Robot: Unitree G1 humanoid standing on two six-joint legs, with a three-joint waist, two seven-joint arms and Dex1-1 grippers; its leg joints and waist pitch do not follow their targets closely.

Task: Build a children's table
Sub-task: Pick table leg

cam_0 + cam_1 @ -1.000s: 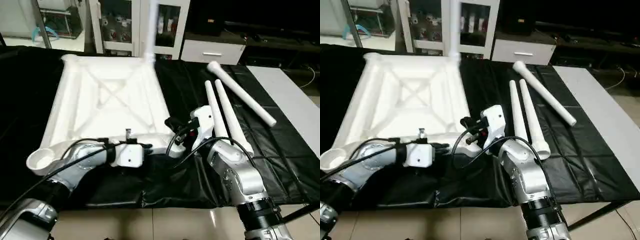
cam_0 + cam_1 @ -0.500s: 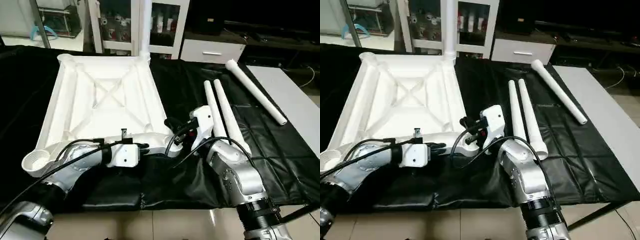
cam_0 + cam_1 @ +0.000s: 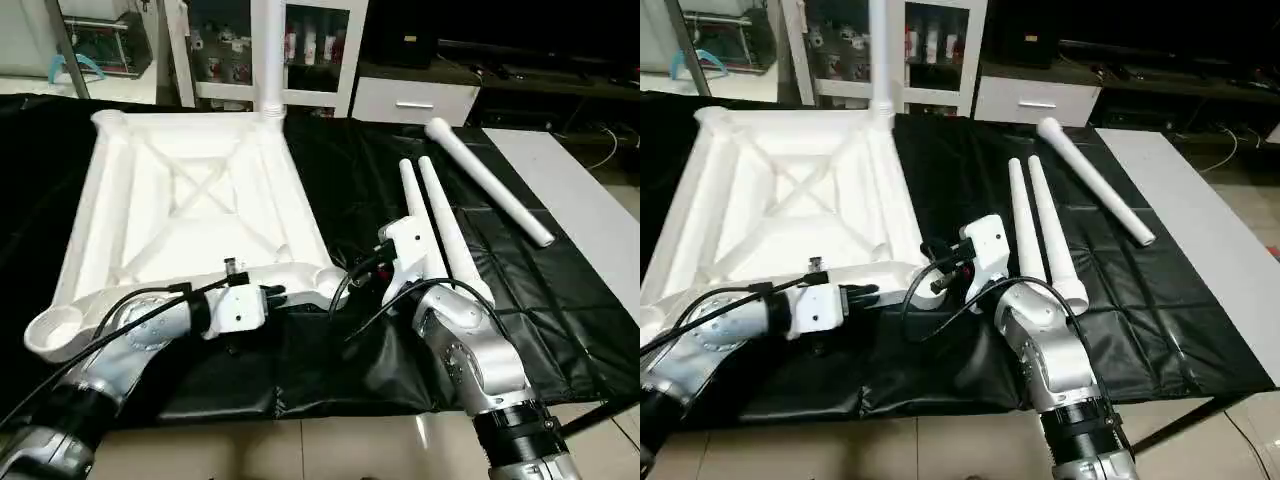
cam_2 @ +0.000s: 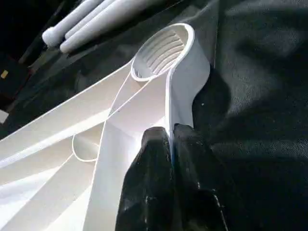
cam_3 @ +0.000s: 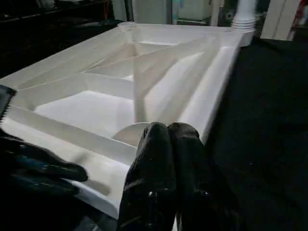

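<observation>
The children's table top (image 3: 190,200) lies upside down on the black cloth, its X-ribs facing up. One leg (image 3: 268,50) stands upright in the far right corner socket. Two legs (image 3: 430,220) lie side by side on the cloth to the right, and a third leg (image 3: 490,182) lies farther back, on its own. My left gripper (image 4: 169,132) is shut on the thin near rim of the top, close to the near right corner socket (image 4: 161,45). My right gripper (image 5: 168,129) is shut with nothing between its fingers, just beside that same corner (image 3: 325,280).
The empty near left corner socket (image 3: 50,330) sits by my left forearm. A white tabletop (image 3: 580,190) adjoins the cloth at the right. Cabinets (image 3: 420,100) and shelves stand behind. The cloth's front edge hangs over tiled floor (image 3: 300,450).
The view has shifted. The table top's far end has swung slightly to my left, with my left gripper still on the rim. The separate leg shifted a little on the cloth.
</observation>
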